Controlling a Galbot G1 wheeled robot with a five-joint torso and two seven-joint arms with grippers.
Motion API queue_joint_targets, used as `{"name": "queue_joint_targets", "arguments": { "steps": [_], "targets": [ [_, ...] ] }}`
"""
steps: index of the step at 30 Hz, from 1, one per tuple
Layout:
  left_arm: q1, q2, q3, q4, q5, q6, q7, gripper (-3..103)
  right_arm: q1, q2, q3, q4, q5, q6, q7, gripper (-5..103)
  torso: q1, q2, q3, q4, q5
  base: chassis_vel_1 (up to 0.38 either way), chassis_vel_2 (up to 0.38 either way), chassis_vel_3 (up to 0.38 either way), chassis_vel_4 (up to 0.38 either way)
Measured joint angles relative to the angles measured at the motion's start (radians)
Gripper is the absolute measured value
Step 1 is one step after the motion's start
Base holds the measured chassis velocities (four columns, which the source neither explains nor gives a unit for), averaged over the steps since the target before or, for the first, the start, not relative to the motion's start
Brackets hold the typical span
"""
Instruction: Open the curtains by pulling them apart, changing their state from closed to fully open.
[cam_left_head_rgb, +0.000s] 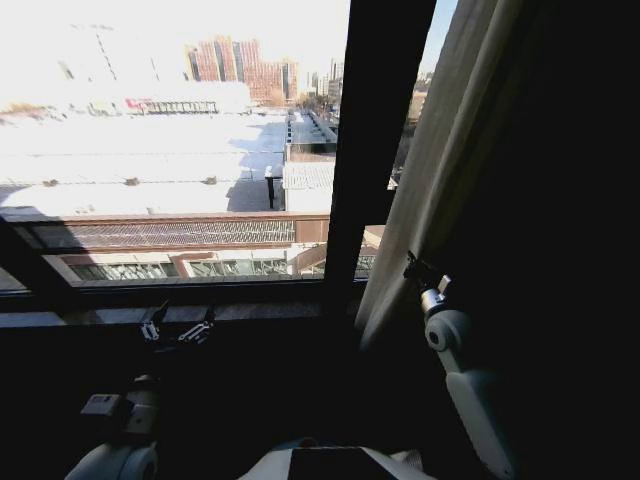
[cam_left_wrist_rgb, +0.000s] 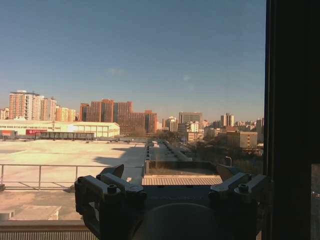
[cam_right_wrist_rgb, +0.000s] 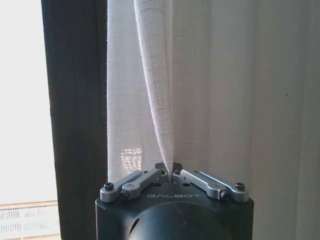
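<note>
Right gripper (cam_right_wrist_rgb: 172, 175) pinches the curtains' (cam_right_wrist_rgb: 155, 105) edge fold beside the black window-frame bar (cam_right_wrist_rgb: 75, 115); left gripper (cam_left_wrist_rgb: 170, 192) hangs open.

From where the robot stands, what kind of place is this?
Probably a room on an upper floor of a city building: a large window looks down on flat rooftops and distant high-rises. The right gripper pinches a sheer curtain beside the dark frame.

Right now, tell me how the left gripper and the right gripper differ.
The left gripper is open and holds nothing; the right gripper is shut on a fold of the curtain. The left gripper hangs low by the window sill, facing bare glass; the right gripper is raised against the curtain. Both point toward the window.
</note>
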Motion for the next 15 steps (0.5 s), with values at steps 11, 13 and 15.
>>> {"name": "queue_joint_targets", "arguments": {
  "steps": [11, 13, 15],
  "targets": [
    [-0.003, -0.005, 0.000, -0.007, 0.001, 0.007, 0.000, 100, -0.004, 0.005, 0.008, -0.001, 0.001, -0.001, -0.006, 0, 0.000, 0.000, 0.000, 0.0000, 0.0001, -0.145, -0.136, 0.151, 0.130],
    [-0.003, -0.007, 0.001, -0.007, 0.001, 0.007, 0.000, 100, -0.006, 0.004, 0.010, -0.001, 0.001, -0.001, -0.006, 0, 0.000, 0.000, 0.000, -0.0001, 0.0001, -0.253, -0.256, 0.253, 0.255],
    [-0.003, -0.010, 0.003, -0.007, 0.002, 0.007, 0.001, 100, -0.011, 0.002, 0.014, 0.000, 0.000, -0.001, -0.007, 0, 0.000, 0.000, 0.000, -0.0001, 0.0005, -0.253, -0.247, 0.271, 0.268]
  ]
}}
